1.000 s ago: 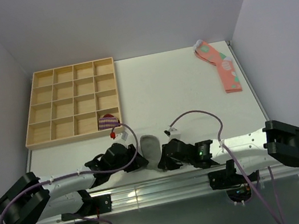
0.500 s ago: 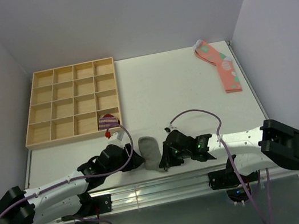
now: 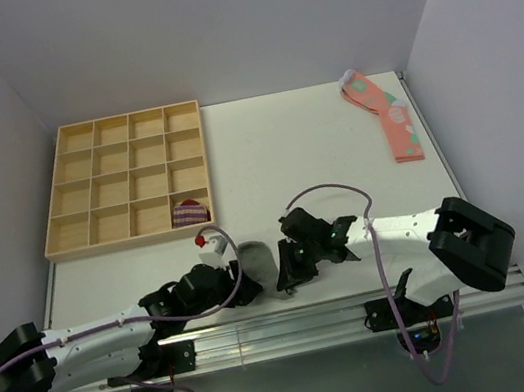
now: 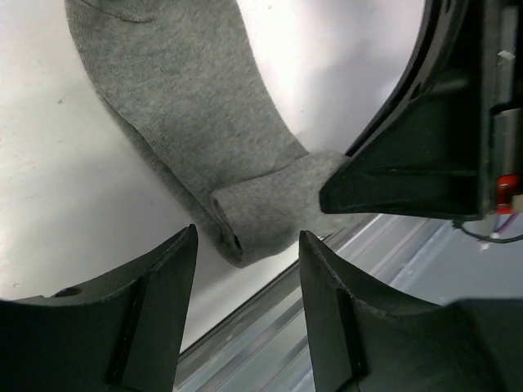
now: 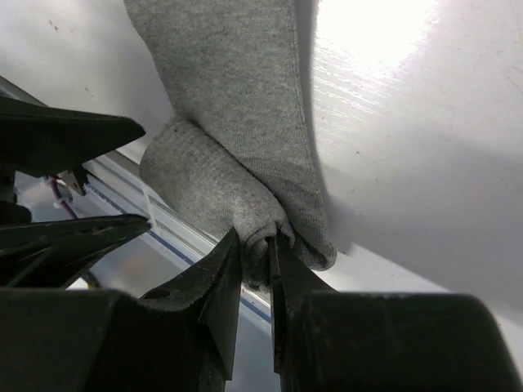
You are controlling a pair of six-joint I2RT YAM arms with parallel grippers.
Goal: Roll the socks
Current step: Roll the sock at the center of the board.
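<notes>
— What's nearest, down by the metal rail point(image 3: 286, 329) along the table's front edge?

— Both grippers, low over the white table point(image 3: 316, 156), with the grey knitted sock point(image 3: 255, 255) between them. The sock's near end is curled into a small roll right at the table edge, and the rest lies flat, stretching away from the arms.

— How do the right gripper's jaws stand?

— The right gripper point(image 5: 255, 245) has its jaws nearly together, pinching that rolled end of the grey sock point(image 5: 229, 98). The fabric bunches up between the fingers.

— And the left?

— The left gripper point(image 4: 247, 237) has its jaws spread apart and holds nothing. The roll of the sock point(image 4: 204, 139) sits just beyond its fingertips, and I can't tell if they touch it.

— Further back?

— To the left is a shallow wooden tray with a grid of compartments point(image 3: 118, 243). A small purple-striped sock bundle point(image 3: 190, 212) sits in its nearest right-hand compartment. In the far right corner, well apart from the rest, lie pink socks with pale spots point(image 3: 388, 118).
</notes>
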